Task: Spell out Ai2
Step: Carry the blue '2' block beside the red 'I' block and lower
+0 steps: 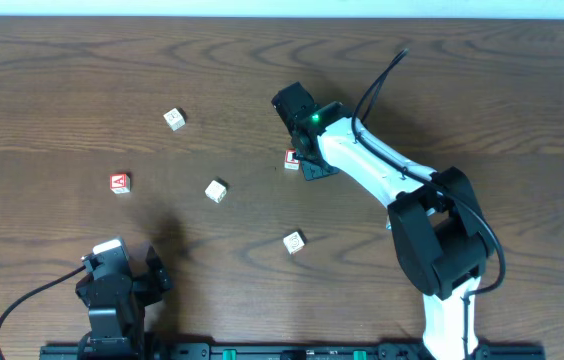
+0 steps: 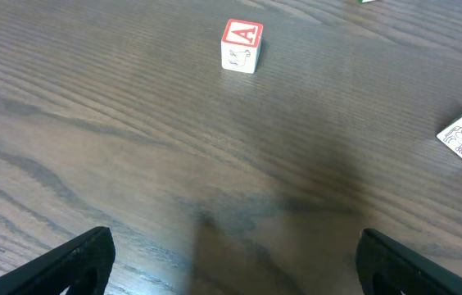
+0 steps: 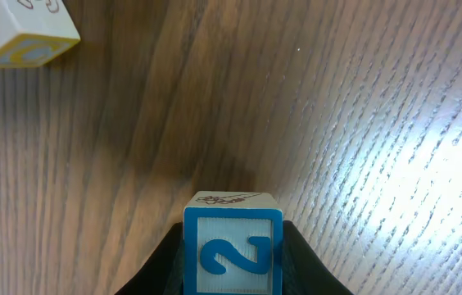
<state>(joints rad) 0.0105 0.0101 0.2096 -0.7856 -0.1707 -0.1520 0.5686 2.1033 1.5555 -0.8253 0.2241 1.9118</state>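
right hand (image 3: 233,266) gripping 2 cube (image 3: 233,252), bottom centre | left hand (image 2: 233,260) spread wide | A cube (image 2: 240,45) upper centre, well apart from it

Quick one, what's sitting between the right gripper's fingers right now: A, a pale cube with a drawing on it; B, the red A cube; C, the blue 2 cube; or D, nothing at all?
C: the right wrist view shows the blue 2 cube clamped between the dark fingers of the right gripper, while the red A cube lies free ahead of the open left gripper.
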